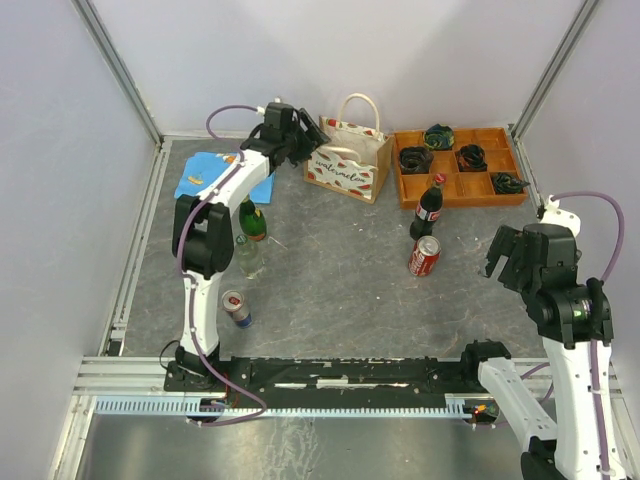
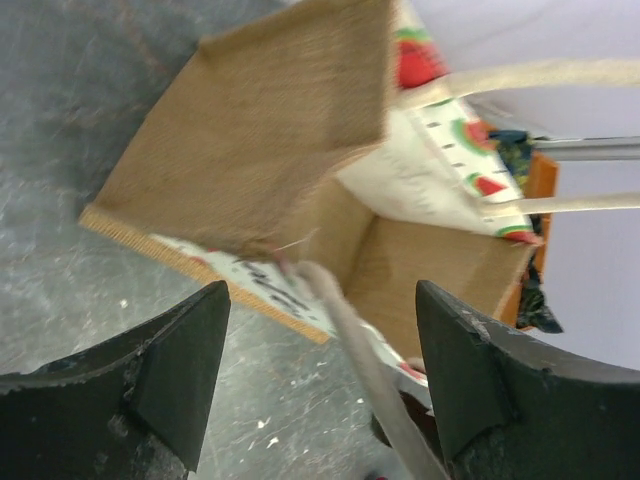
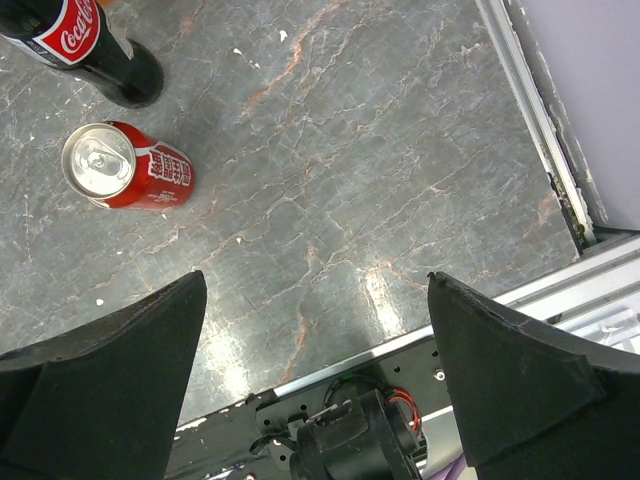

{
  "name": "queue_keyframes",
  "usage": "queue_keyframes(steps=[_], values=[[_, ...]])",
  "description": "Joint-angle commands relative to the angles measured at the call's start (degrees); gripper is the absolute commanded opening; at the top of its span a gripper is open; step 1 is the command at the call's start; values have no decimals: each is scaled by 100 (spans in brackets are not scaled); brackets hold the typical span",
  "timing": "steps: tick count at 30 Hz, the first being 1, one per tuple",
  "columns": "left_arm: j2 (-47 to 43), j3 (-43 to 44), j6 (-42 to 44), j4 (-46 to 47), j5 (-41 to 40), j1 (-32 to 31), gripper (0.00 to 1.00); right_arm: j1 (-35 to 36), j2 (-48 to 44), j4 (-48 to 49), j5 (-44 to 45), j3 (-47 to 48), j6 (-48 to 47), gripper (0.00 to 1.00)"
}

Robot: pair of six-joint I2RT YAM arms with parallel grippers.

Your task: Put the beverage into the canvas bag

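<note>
The canvas bag stands at the back, tan with a white watermelon panel and cream rope handles. In the left wrist view its open mouth faces the camera. My left gripper is open at the bag's left end, and one rope handle runs between its jaws without being pinched. A Coca-Cola bottle and a red can stand mid-table; both show in the right wrist view, bottle and can. My right gripper is open and empty, right of the can.
An orange compartment tray with dark items sits right of the bag. A green bottle, a clear bottle and a small blue-and-silver can stand by the left arm. A blue cloth lies at the back left. Frame rails edge the table.
</note>
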Motion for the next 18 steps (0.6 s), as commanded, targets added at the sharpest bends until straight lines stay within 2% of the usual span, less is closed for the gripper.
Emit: queue_keyframes(steps=[1,14,18], values=[[-274,-260,-320,28,-382,-16,81,-22,-74,-11,115,231,38,99],[288,249,-286,63,-694,-156,75,-14,-57,-50,73,242,11,99],[412,319,-242,165,-695,-173,61,-17,-66,-76,69,279,14,99]])
